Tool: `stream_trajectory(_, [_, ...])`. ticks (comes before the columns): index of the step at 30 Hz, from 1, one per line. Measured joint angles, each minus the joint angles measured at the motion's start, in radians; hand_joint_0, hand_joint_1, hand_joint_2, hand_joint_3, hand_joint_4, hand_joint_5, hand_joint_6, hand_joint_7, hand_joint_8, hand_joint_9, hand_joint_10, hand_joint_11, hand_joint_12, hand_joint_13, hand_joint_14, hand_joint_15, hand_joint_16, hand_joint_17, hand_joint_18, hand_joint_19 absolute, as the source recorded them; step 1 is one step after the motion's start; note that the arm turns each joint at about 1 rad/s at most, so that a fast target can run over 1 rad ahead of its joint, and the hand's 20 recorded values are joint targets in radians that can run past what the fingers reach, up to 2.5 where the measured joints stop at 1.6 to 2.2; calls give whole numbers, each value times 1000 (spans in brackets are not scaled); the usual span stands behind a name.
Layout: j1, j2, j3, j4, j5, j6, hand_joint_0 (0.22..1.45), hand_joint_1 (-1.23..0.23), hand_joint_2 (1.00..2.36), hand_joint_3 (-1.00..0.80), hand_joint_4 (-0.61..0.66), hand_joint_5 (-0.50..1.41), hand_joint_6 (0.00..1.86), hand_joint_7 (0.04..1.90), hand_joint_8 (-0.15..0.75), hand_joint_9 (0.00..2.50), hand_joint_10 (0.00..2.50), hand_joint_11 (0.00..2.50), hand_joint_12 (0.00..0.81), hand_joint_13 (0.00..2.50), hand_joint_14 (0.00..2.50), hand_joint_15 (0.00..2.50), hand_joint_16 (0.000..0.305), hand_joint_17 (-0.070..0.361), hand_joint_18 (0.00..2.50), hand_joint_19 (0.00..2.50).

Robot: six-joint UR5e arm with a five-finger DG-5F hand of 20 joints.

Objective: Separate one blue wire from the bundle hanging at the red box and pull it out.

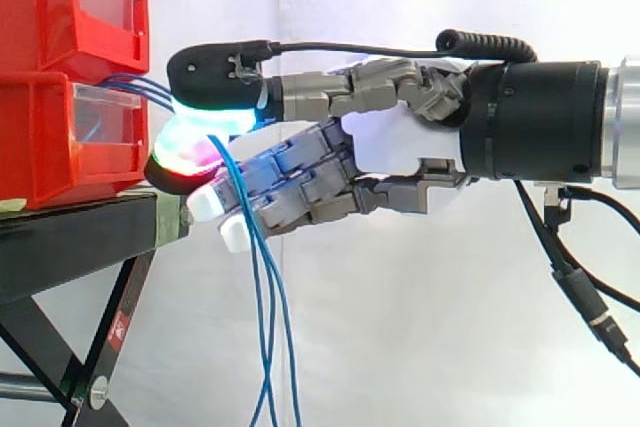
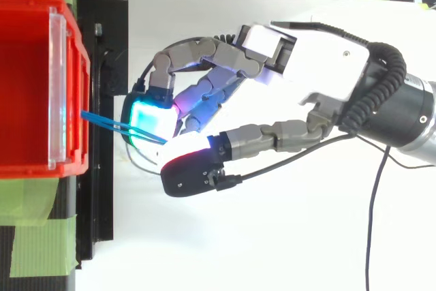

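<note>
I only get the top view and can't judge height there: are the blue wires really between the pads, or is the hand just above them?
Observer: From the side, the wires pass between two pads of the hand, pressed together one above the other.
Operator: How many wires hang below?
Observer: About three strands drop under the hand, past the stand and out of the view's bottom edge. I cannot tell how many are pinched.
Operator: Where do they leave the bin?
Observer: Two red bins are stacked. The wires come out at the top of the lower bin, just under the upper bin.
</note>
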Motion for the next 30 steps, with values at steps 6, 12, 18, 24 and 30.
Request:
stream_trajectory(6, [0, 0, 0, -27, -6, 49, 690, -752, 1024, -205, 193, -173, 735, 1122, 397, 850, 12, 428, 410, 1535, 16, 453, 27, 60, 444, 6])
stream_trajectory(12, [0, 0, 1, -39, -26, 63, 693, -748, 1024, -207, 196, -173, 733, 1134, 405, 870, 12, 437, 388, 1646, 22, 607, 26, 59, 453, 11])
stream_trajectory(18, [0, 0, 1, -42, -39, 84, 695, -746, 1024, -212, 193, -175, 734, 1133, 400, 863, 12, 434, 398, 1703, 23, 771, 26, 59, 449, 28])
stream_trajectory(24, [0, 1, 1, -44, -42, 119, 696, -742, 1024, -213, 193, -177, 735, 1135, 392, 852, 14, 442, 395, 1714, 26, 918, 28, 64, 451, 83])
stream_trajectory(30, [0, 1, 1, -53, -49, 135, 695, -734, 1023, -215, 183, -180, 745, 1118, 345, 709, 12, 451, 445, 1233, 25, 866, 42, 95, 475, 244])
